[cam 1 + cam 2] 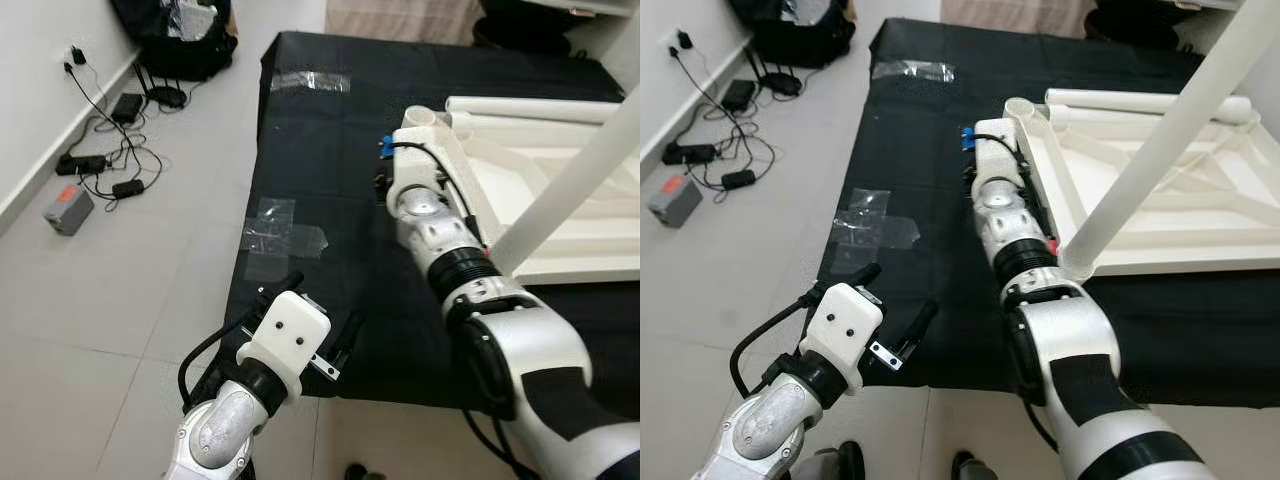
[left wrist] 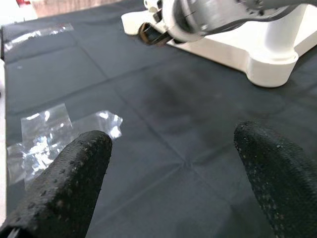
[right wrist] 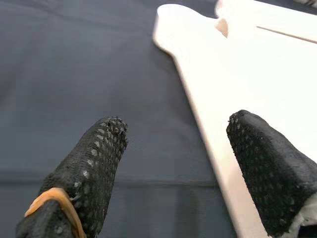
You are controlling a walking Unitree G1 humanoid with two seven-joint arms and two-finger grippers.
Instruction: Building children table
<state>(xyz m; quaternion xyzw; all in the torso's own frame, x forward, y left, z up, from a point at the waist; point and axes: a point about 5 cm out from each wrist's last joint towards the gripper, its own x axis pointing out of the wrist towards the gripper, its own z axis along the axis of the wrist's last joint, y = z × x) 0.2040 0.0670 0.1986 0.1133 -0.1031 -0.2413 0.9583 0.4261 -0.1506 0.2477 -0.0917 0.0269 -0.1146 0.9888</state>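
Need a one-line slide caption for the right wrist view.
Right gripper, fingers open, straddles the edge of the white table top lying on the black mat.

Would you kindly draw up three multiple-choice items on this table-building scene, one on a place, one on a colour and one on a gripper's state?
1. Where does the white table frame lie?
A. On the black mat
B. On the bare tiles
C. On a shelf

2. What colour is the small box on the floor by the wall?
A. All green
B. Grey with an orange top
C. All yellow

3. How do the right gripper fingers stand?
A. Shut on a screw
B. Open, one on each side of the frame's edge
C. Shut on a leg

Answers:
1. A: the frame rests on the black mat, with one white leg standing up from its corner.
2. B: its top is orange and its sides are grey.
3. B: the right wrist view shows a wide gap with the frame's edge in it.
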